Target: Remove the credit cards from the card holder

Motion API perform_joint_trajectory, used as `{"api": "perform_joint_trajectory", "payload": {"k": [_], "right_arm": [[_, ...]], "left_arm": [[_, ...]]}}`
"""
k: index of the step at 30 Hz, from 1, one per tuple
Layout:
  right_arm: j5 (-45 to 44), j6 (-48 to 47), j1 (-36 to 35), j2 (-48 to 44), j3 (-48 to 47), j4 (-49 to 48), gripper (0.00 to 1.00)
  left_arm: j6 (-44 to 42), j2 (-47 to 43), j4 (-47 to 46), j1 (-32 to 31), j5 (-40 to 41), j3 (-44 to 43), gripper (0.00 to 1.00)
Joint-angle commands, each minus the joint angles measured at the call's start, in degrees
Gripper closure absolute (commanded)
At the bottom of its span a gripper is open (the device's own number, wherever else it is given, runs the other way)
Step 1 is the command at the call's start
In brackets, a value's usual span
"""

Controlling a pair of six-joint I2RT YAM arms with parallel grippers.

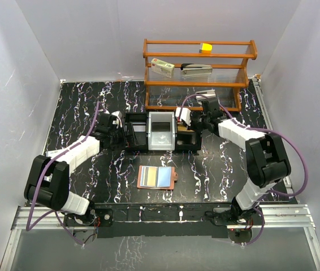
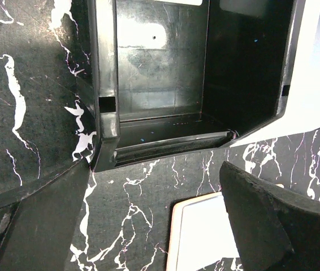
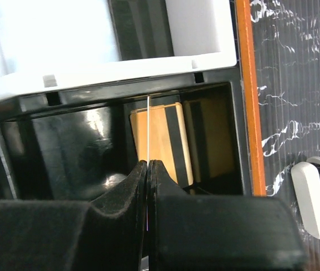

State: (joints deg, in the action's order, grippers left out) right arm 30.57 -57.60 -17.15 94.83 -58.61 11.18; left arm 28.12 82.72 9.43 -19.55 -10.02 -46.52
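Note:
The salmon-pink card holder (image 1: 156,178) lies open on the table in front of the black tray (image 1: 134,135), with a blue card (image 1: 159,178) showing in its pockets. My left gripper (image 2: 155,169) is open above the table, between the tray's empty left compartment and a corner of the card holder (image 2: 199,237). In the top view it (image 1: 120,131) sits at the tray's left end. My right gripper (image 3: 148,164) is shut on a thin credit card (image 3: 148,127) seen edge-on over the tray's right compartment. A yellow-orange card (image 3: 160,141) with a black stripe lies in that compartment.
The tray's middle part is white (image 1: 161,131). A wooden shelf (image 1: 199,68) stands behind the tray and carries a cream-and-green box (image 1: 162,67), a stapler (image 1: 197,68) and a yellow block (image 1: 206,47). A small white object (image 3: 315,195) lies under the shelf. White walls close in three sides.

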Motion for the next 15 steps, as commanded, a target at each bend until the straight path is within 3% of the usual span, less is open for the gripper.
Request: {"api": "perform_joint_trajectory", "payload": {"k": [1,7,15], "right_arm": [[-0.1,-3.8,0.1,2.3,-4.9,-1.5,1.00],[-1.7,-5.9,0.3,4.6,-5.1,-3.5,1.00],[-4.1,-8.1,0.3,8.7,-6.3,-4.7,0.92]], "left_arm": [[-0.6,-2.5,0.6,0.5,-2.5,-2.1,0.03],[0.0,-3.0,0.1,0.6,-3.6,-1.8,0.03],[0.0,-2.6,0.2,0.6,-4.0,-2.5,0.03]]}}
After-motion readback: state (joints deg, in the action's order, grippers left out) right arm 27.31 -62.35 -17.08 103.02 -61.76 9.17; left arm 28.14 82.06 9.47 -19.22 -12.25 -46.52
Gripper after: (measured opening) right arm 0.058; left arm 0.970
